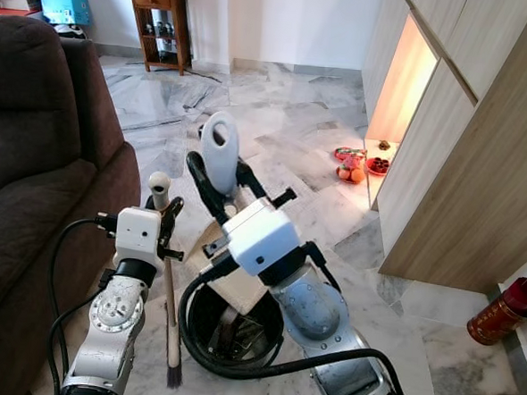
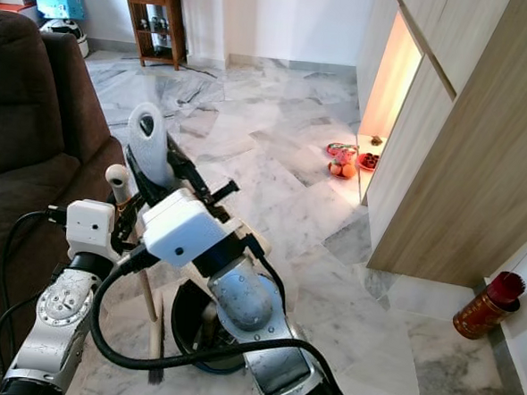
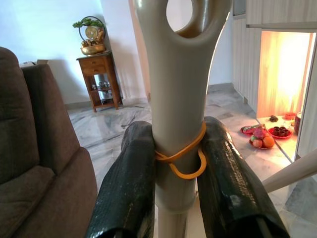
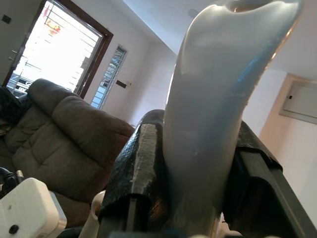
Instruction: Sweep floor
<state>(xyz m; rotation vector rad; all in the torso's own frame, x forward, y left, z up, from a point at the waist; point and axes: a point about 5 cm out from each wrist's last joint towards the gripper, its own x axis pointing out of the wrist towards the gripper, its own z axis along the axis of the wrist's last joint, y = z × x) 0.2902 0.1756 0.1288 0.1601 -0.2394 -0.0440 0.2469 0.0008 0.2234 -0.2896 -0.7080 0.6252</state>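
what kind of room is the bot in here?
Probably a home living room: brown sofa on the robot's left, marble tile floor, a wooden side cabinet at the far wall, and built-in wood cupboards on the right.

Two grippers are showing: the left gripper and the right gripper. One broom and one dustpan are held in the grippers over the marble floor. One brown sofa, one wooden side table, one red canister and two red offering plates are sitting around it.
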